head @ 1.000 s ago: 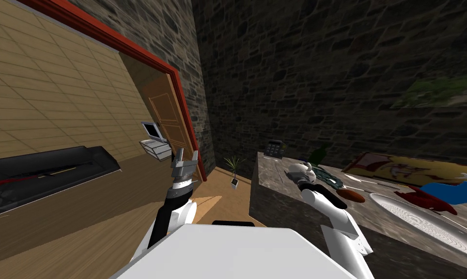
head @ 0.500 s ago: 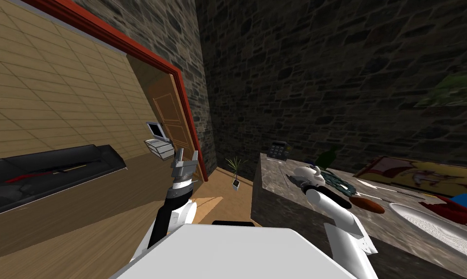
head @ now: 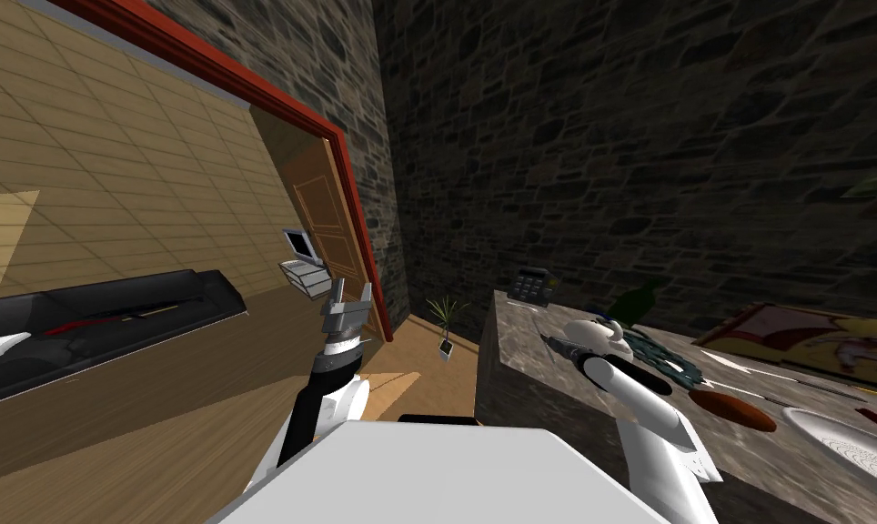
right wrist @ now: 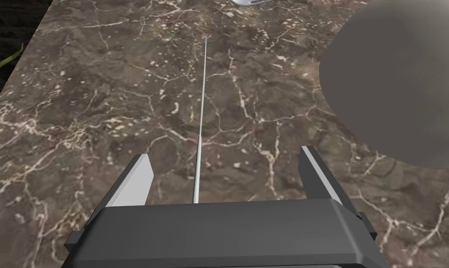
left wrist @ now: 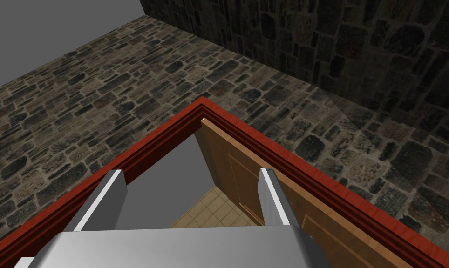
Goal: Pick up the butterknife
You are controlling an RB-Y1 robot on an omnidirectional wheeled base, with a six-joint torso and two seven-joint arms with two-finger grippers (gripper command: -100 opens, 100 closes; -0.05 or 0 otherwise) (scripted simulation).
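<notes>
The butterknife [right wrist: 201,116] lies flat on the brown marble counter [right wrist: 79,116], seen edge-on as a thin silver line. My right gripper [right wrist: 224,156] hovers low over it, open, with the knife's near end running between the two fingers, touching neither. In the head view the right gripper [head: 557,344] sits over the counter's near left corner. My left gripper [head: 350,293] is held up, away from the counter, open and empty [left wrist: 191,179].
A large grey rounded thing [right wrist: 396,83] sits close beside the right finger. On the counter [head: 519,373] are a dark keypad device [head: 529,285], a green bottle [head: 637,298], a brown oval thing [head: 741,411] and a white plate [head: 846,446]. A potted plant [head: 444,318] stands on the floor.
The whole head view has shifted: I have turned left, so the counter's things slide right and the blue item leaves the picture and the red one nearly does. The left arm keeps its pose; the right arm has moved.
</notes>
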